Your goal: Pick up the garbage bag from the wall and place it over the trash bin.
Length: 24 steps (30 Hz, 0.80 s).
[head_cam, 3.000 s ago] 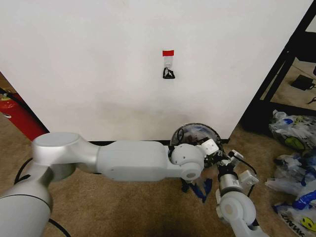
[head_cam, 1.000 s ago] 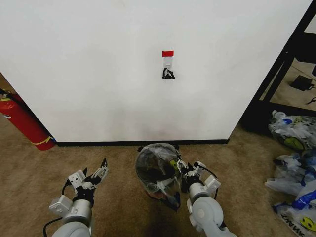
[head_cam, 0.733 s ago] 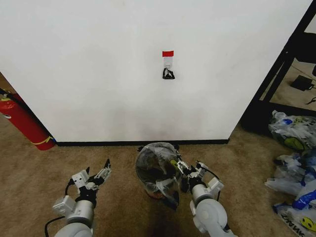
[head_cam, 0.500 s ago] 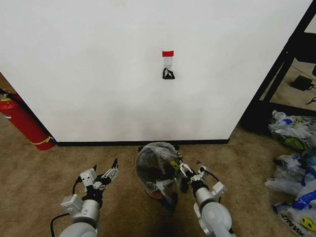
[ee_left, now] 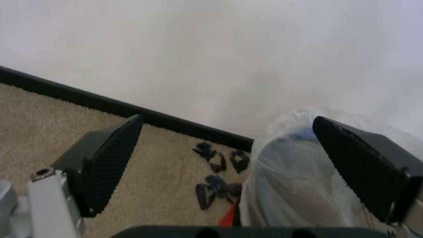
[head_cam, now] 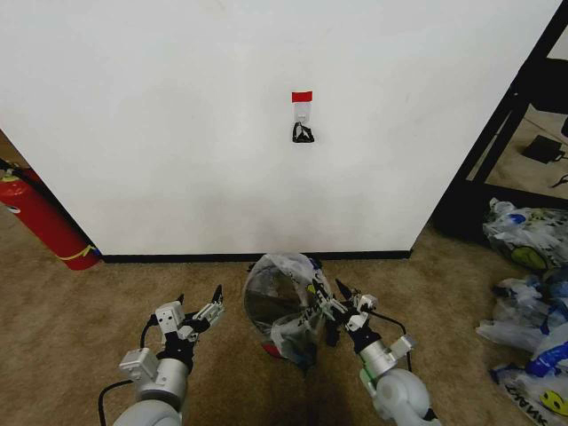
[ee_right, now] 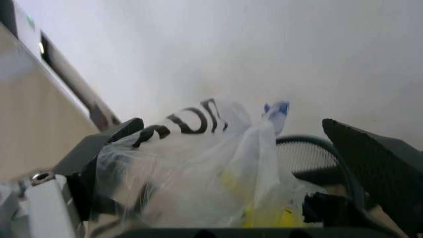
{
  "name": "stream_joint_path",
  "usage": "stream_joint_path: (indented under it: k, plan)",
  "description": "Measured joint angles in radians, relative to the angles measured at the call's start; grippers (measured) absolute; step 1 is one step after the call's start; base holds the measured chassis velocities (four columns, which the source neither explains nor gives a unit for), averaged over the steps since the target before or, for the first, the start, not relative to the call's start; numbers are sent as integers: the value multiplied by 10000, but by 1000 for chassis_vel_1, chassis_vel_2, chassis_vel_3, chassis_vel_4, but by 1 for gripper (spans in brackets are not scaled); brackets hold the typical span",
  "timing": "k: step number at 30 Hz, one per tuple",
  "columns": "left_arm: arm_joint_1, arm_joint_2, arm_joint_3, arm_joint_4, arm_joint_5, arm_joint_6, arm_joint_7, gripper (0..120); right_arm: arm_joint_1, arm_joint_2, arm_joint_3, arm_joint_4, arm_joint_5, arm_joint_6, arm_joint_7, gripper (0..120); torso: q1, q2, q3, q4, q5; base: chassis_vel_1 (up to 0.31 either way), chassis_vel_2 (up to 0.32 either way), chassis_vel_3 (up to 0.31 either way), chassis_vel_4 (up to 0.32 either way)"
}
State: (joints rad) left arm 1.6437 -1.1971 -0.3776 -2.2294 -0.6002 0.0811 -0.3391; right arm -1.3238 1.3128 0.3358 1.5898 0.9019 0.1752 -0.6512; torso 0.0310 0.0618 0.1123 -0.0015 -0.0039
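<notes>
Garbage bag (head_cam: pixel 286 302) draped over the trash bin (ee_right: pixel 310 148), at the foot of the wall (head_cam: pixel 177 115). Right hand (head_cam: pixel 330 297) spread, fingers either side of the bag's rim; left hand (head_cam: pixel 202 315) spread, just beside the bin, holding nothing. Judged: the fitting step, nearly done. Next calls for seating the rim evenly.

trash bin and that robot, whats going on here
The garbage bag is draped over the trash bin on the carpet by the wall. The right gripper sits open at the bag's edge, plastic bunched between its fingers. The left gripper hangs open beside the bin, touching nothing.
</notes>
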Motion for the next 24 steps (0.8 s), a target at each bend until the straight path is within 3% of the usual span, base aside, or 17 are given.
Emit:
stream_joint_path:
  k: [4, 7, 16, 24]
  plan:
    - [89, -81, 125, 10, 189, 7, 6, 100, -2, 376, -81, 125, 1698, 370, 1367, 100, 0, 0, 0, 3, 2, 0, 0, 0, 0]
    - [79, -55, 378, 139, 408, 6, 10, 100, -92, 378, -60, 227, 2169, 448, 2468, 100, 0, -1, 0, 3, -1, 0, 0, 0, 0]
    - [-1471, 684, 1799, 333, 515, 506, -191, 100, -246, 125, -98, 68, 1760, 238, 3716, 100, 0, 0, 0, -1, -1, 0, 0, 0, 0]
    - [-2883, 1652, 2937, 889, 170, 1607, -681, 100, -341, 444, -261, 35, 1044, 29, 4143, 100, 0, 0, 0, 2, 0, 0, 0, 0, 0]
